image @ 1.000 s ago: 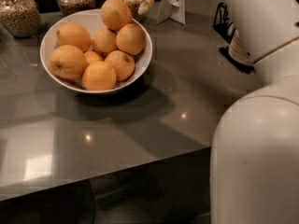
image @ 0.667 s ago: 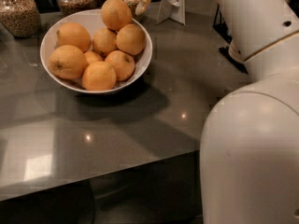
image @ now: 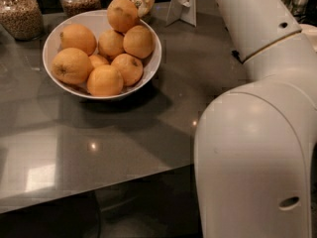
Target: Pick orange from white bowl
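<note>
The robot's white arm (image: 257,133) fills the frame from 3 to 6 o'clock. Its bulky, rounded lower segment (image: 247,182) stands up from the bottom edge. Above it, a slimmer link (image: 252,19) angles toward 12 o'clock and is cut off by the top edge. A thin gold seam (image: 267,46) rings the link near 2 o'clock. The gripper is partly in view.

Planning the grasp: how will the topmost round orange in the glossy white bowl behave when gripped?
The topmost round orange sits perched on others, so a nudge may roll it. Its dimpled skin probably resists slipping. Neighbouring oranges in the glossy white bowl may shift. The gripper is partly in view; its white arm shows.
</note>
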